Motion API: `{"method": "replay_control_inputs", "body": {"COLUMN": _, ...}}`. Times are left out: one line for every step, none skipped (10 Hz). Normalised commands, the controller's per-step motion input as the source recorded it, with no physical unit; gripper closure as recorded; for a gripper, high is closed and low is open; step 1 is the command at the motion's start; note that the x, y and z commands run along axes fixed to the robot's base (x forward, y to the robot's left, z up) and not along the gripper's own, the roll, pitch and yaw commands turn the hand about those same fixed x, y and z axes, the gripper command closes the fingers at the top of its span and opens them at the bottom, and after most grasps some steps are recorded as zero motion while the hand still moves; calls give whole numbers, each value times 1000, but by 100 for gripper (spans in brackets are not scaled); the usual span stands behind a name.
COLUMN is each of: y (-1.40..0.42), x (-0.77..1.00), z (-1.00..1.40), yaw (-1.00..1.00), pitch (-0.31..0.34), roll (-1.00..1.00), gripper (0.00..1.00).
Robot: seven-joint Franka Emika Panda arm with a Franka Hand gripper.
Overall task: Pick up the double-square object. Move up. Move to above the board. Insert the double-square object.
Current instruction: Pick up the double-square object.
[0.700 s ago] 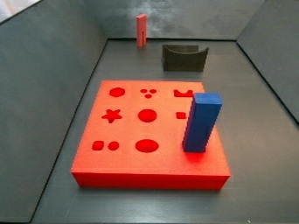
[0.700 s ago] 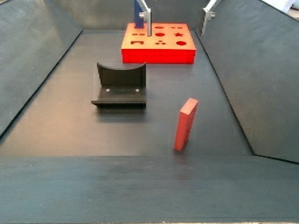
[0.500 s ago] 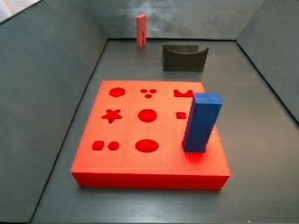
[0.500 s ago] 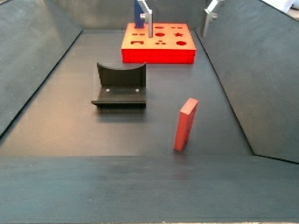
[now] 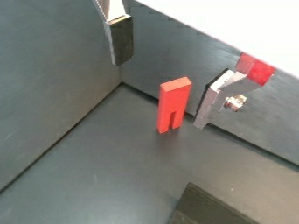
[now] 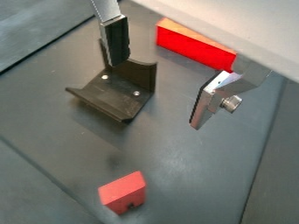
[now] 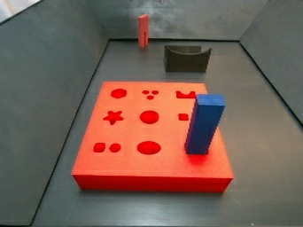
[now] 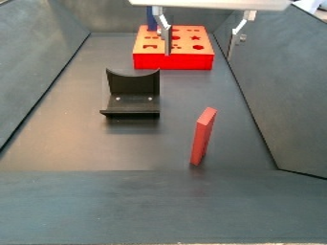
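Observation:
The double-square object is a slim red peg (image 8: 204, 136) standing upright on the dark floor, untouched; it also shows in the far corner in a side view (image 7: 143, 30) and in both wrist views (image 5: 173, 105) (image 6: 122, 190). The board (image 7: 130, 146) is a flat red slab with cut-out holes, and it shows far off in a side view (image 8: 192, 59). My gripper (image 8: 197, 24) hangs high at the upper edge of that side view, open and empty. Its fingers (image 5: 121, 39) stand wide apart, well above the peg. The gripper does not show in the side view facing the board.
A tall blue block (image 7: 205, 124) stands upright in the board's right side. The fixture (image 8: 130, 93), a dark bracket on a base plate, stands on the floor between peg and board, also seen in a wrist view (image 6: 117, 87). Grey walls enclose the floor.
My gripper has moved level further into the side view; its white body now shows at the upper edge. The peg, board and blue block have not moved.

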Motion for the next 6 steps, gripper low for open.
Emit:
{"method": "replay_control_inputs", "body": {"y": 297, "x": 0, "z": -129, "yaw": -663, "pitch": -27, "roll": -10, "gripper": 0}}
{"method": "replay_control_inputs", "body": {"y": 426, "x": 0, "z": -214, "yaw": -549, "pitch": -30, "roll": 0, "gripper": 0}}
{"method": "replay_control_inputs", "body": {"y": 551, "x": 0, "z": -311, "yaw": -414, "pitch": -40, "roll": -10, "gripper": 0}}
{"method": "replay_control_inputs", "body": {"y": 614, "x": 6, "z": -374, "yaw": -346, "pitch": -43, "roll": -29, "gripper": 0}}
{"method": "replay_control_inputs", "body": {"y": 643, "x": 123, "z": -500, "yaw": -331, "pitch": -63, "roll": -27, "gripper": 0}}
{"method": "replay_control_inputs", "body": {"y": 643, "x": 0, "z": -777, "yaw": -223, "pitch": -151, "roll": -41, "gripper": 0}}
